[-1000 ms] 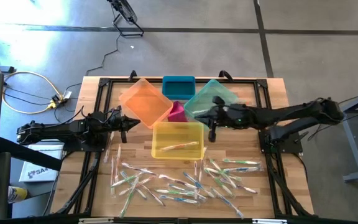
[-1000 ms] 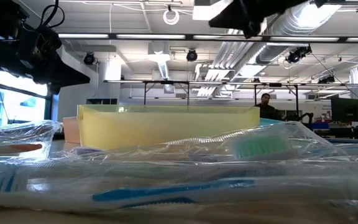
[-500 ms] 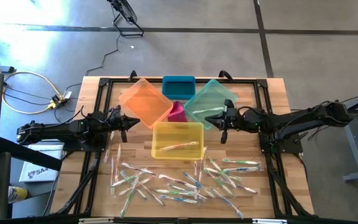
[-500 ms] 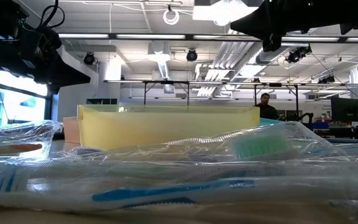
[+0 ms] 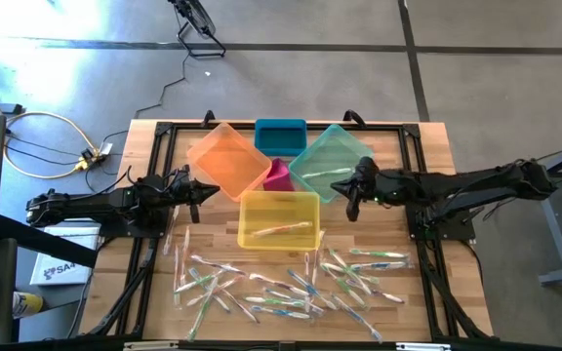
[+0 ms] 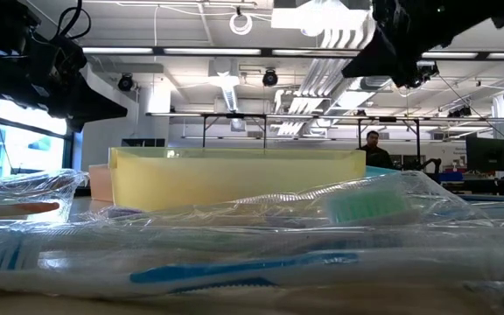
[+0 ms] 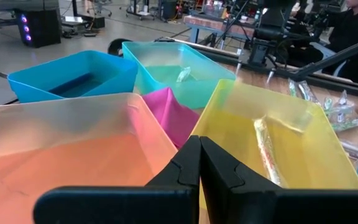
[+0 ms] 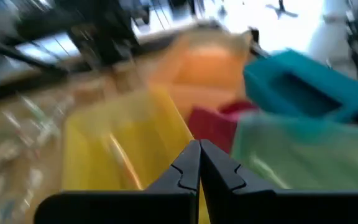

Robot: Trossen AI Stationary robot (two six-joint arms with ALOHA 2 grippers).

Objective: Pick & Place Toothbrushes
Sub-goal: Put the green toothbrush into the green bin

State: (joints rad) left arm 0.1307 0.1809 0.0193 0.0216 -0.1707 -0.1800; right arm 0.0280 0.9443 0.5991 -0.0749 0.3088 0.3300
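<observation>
- Mostly, the toothbrushes (image 5: 291, 283) lie scattered in clear wrappers across the near part of the wooden table (image 5: 427, 146), well apart from both arms.
- One wrapped toothbrush lies inside the yellow bin (image 5: 277, 218), and a pale wrapped item, probably another, rests in the teal-green bin (image 5: 332, 156).
- Behind the yellow bin, an orange bin (image 5: 224, 156), a blue bin (image 5: 280, 135) and a small pink bin (image 5: 278, 175) sit with the other two in a tight cluster.
- Right gripper (image 5: 353, 193) hangs beside the teal-green bin's near edge, its fingers pressed together and holding nothing.
- Left gripper (image 5: 201, 191) waits by the orange bin's left side, its fingers also pressed together and empty.
- Judging from this, the step in hand is going for another toothbrush from the pile.
- To do it well, the right gripper should spread its fingers before it comes down, pick one brush lying a little apart from its neighbours, and close across the handle rather than on loose wrapper.
- Crinkly wrappers overlap, so a grip on film alone could drag up two brushes or slip.
- From above, the high view gives the whole layout: five bins, the pile, both arms.
- At table height, the low view shows wrapped brushes up close, with a green head and a blue handle, and a person far off in the room; only the yellow bin's wall shows clearly there.
- The left wrist view (image 7: 199, 163) looks into the bins and shows the brush lying lengthwise in the yellow one.
- By contrast, the right wrist view (image 8: 199, 163) is smeared, but still shows the bins and the brush in the yellow one.
</observation>
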